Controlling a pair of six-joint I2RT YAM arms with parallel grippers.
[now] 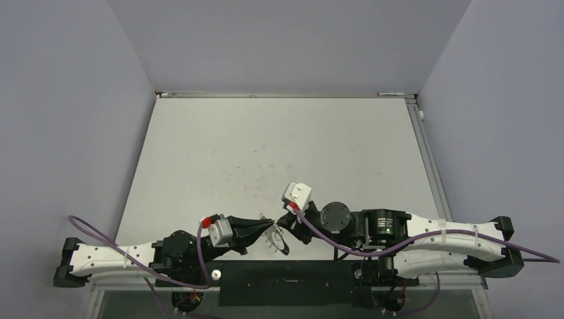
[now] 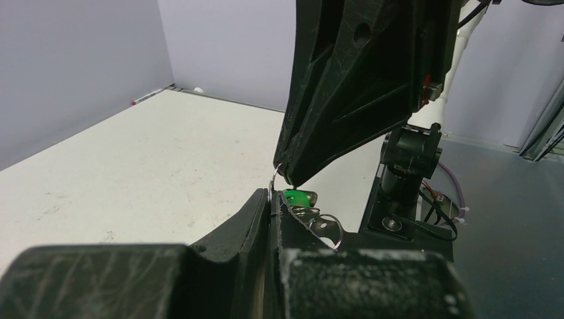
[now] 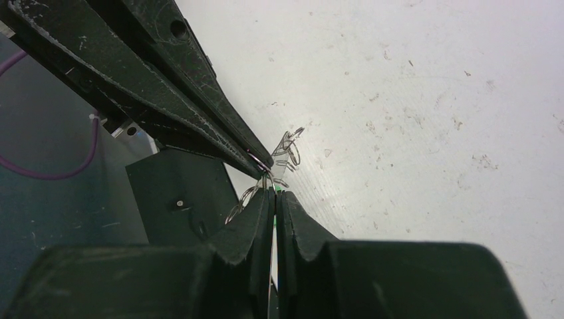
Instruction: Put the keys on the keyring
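Note:
My two grippers meet tip to tip high above the table's near edge. My left gripper (image 1: 268,230) is shut on the thin wire rim of the grey keyring (image 2: 330,230); the rim shows pinched between the jaws in the left wrist view, where this gripper (image 2: 273,197) fills the bottom. The bright green key (image 2: 296,198) sits right beside those fingertips, under the tip of my right gripper (image 2: 291,179). In the right wrist view my right gripper (image 3: 275,193) is shut, with a green sliver of the key (image 3: 275,194) between its jaws. Ring coils (image 3: 243,203) and small wire loops (image 3: 287,149) hang at the joint.
The white table (image 1: 279,146) stretches away behind the grippers, with grey walls on three sides. The black mounting plate (image 1: 286,282) and the arm bases lie below the meeting point. The right arm's base post (image 2: 407,174) stands close behind the key.

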